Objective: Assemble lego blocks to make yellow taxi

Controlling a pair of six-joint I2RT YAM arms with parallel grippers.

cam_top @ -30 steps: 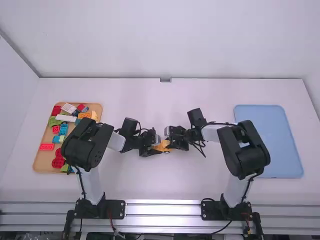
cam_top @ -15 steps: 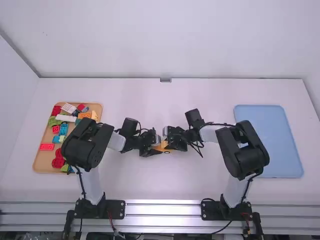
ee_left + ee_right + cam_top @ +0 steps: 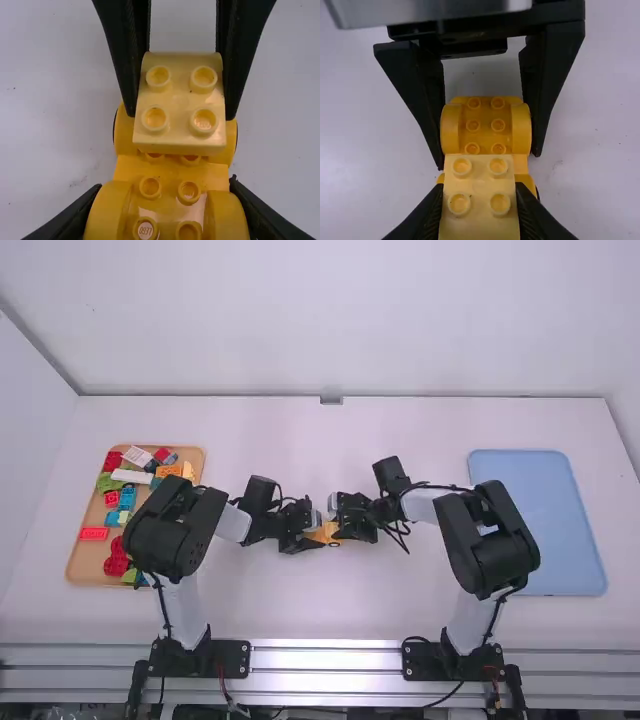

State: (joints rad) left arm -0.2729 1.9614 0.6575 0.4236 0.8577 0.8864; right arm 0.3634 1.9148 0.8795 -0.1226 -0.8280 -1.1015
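Chassis [image 3: 170, 172], one yellow piece, sits clamped in my left gripper [image 3: 312, 539]; my right gripper [image 3: 340, 530] pinches one pale block [image 3: 480, 181] over the chassis's end. Right wrist view details four block studs; high view adds two trays, brown tray [image 3: 82, 568] left of the chassis, blue tray [image 3: 540, 520] right.

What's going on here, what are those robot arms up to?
The left gripper holds a yellow car base, while the right gripper holds a pale yellow block over one end of it. They're probably fitting the two together for a toy taxi, but I can't tell whether the block is fully seated.
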